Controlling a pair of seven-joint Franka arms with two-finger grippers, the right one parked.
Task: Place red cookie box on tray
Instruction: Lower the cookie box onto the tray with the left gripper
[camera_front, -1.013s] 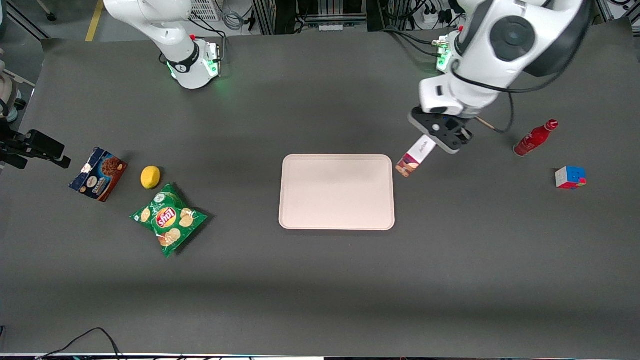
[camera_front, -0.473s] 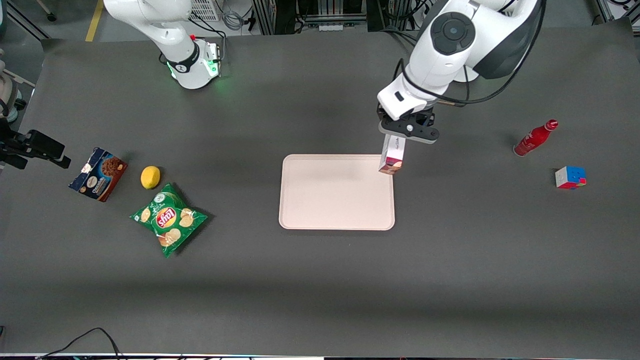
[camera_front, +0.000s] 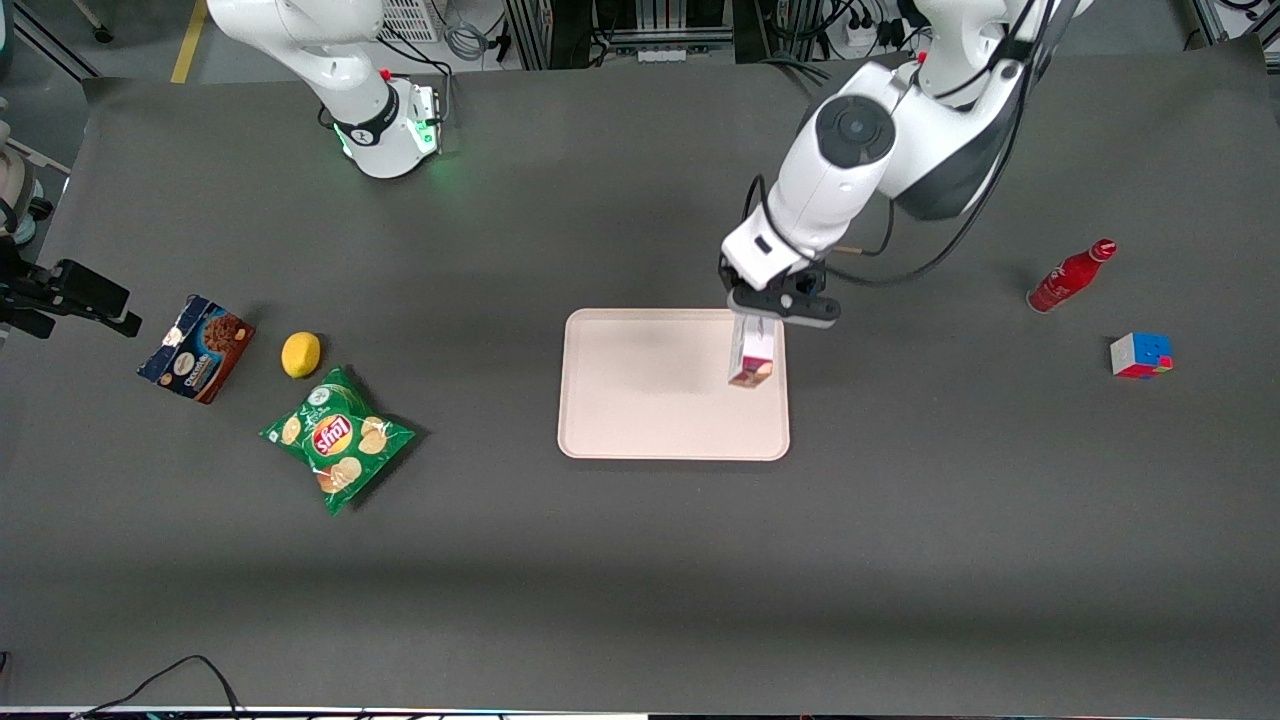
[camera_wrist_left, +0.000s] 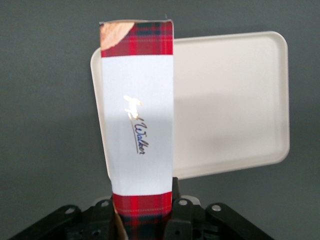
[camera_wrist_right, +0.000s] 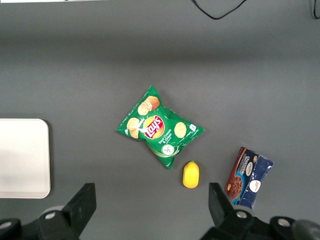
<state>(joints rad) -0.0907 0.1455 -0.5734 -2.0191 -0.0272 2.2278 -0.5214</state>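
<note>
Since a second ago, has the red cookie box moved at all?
Yes. Held in the gripper, the red cookie box has travelled from beside the tray to over its edge nearest the working arm, turning more upright.

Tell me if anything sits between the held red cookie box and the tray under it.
Nothing visible does. The gripper is shut on the red cookie box, which hangs end-down over the tray near its edge toward the working arm. The tray surface shows bare.

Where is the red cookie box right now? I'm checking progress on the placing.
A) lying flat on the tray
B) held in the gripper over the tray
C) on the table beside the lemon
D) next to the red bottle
B: the gripper clamps the red cookie box, which hangs over the tray.
</note>
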